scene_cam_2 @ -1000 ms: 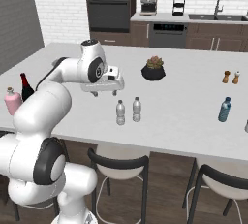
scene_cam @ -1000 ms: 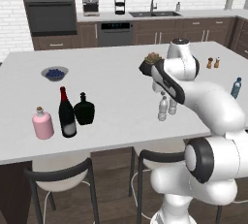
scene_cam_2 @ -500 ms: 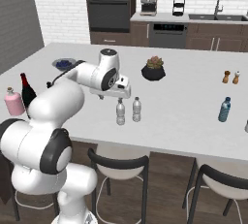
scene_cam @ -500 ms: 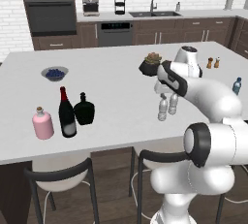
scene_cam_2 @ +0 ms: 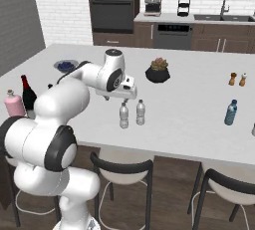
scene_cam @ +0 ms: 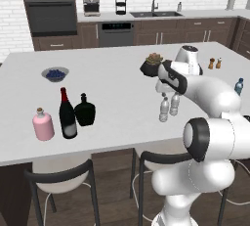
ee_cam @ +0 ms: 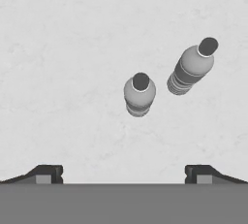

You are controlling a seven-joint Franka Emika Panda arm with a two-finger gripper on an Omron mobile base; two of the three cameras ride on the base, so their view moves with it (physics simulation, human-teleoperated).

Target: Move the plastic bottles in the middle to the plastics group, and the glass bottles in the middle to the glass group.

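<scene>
The kitchen is spreading out behind — oven, sink and dark cabinets on the far wall — and the big white island counter (scene_cam: 112, 78) is carrying everything. At its left end the wine bottle (scene_cam: 67, 114) is already standing between the pink bottle (scene_cam: 43, 124) and the black flask (scene_cam: 85, 111), so the glass half looks settled. Far right, the blue bottle (scene_cam_2: 230, 112) is waiting. In the middle, two clear bottles (ee_cam: 139, 93) are standing just beside each other, and the gripper (scene_cam_2: 123, 97) is hovering just behind them, fingers spread wide and empty. This looks like the approach on a plastic bottle — next it is needing a shift over and a straight drop around one cap without nudging the neighbour.
</scene>
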